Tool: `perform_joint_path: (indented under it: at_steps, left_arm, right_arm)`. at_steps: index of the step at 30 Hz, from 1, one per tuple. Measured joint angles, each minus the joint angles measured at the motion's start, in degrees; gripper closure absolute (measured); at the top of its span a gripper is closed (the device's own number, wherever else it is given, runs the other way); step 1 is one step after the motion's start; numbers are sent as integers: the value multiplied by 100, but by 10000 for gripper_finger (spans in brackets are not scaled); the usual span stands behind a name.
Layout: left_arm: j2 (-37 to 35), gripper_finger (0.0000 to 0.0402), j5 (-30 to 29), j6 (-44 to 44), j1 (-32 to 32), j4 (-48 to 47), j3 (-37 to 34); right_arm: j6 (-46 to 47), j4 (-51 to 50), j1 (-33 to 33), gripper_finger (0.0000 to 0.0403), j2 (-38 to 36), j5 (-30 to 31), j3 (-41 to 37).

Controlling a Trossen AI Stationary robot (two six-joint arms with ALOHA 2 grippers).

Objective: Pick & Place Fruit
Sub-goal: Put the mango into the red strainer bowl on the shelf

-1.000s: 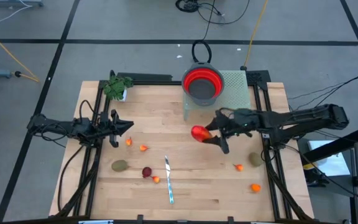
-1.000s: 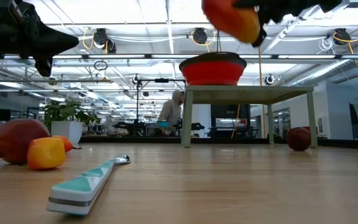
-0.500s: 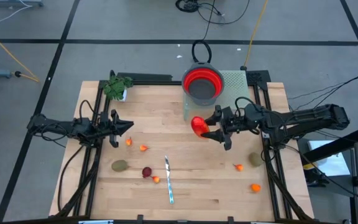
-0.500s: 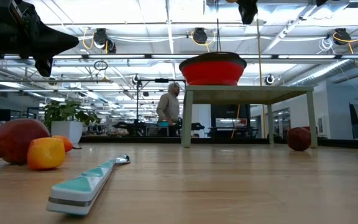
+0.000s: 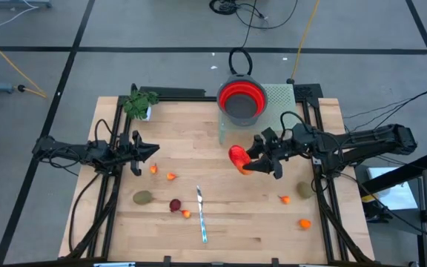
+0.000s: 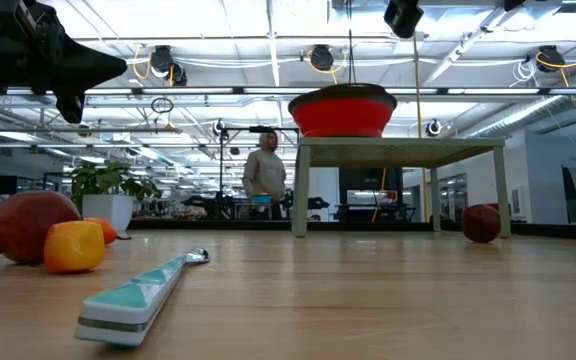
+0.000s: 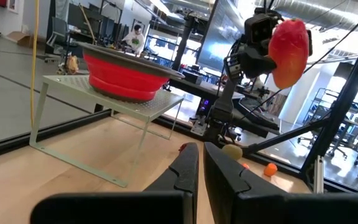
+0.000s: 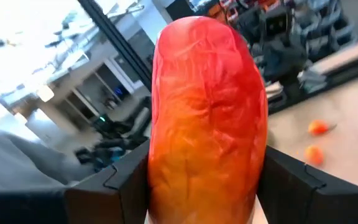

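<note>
The right gripper (image 5: 247,162) clamps the long orange-red toy fruit (image 5: 237,156) aloft, just short of the red collapsible bowl (image 5: 242,97) on its pale green wire stand (image 5: 282,99); carrying is underway; next, probably centre over the bowl, then release; the left gripper (image 5: 145,151) waits closed

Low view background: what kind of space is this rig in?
Likely a big open robotics lab or workshop: exposed ceiling trusses with hanging lights, rows of workbenches where a person stands, and cables trailing over the taped concrete floor around the table.
</note>
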Motion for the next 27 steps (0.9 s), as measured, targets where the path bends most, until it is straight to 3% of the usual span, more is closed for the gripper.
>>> perform_joint_path:
  at_steps: [8,15,23,27]
  left_arm:
    - [0,378,0,1,1,1,0]
    - [-1,378,0,2,2,0,-1]
    - [0,378,0,1,1,-2,0]
    - [0,378,0,2,0,-2,0]
  right_arm:
    - [1995,320,0,176,0,56,2]
    - [3320,576,-2,174,0,546,2]
    - [3610,547,-2,174,0,633,2]
    - [3001,517,-2,175,0,623,2]
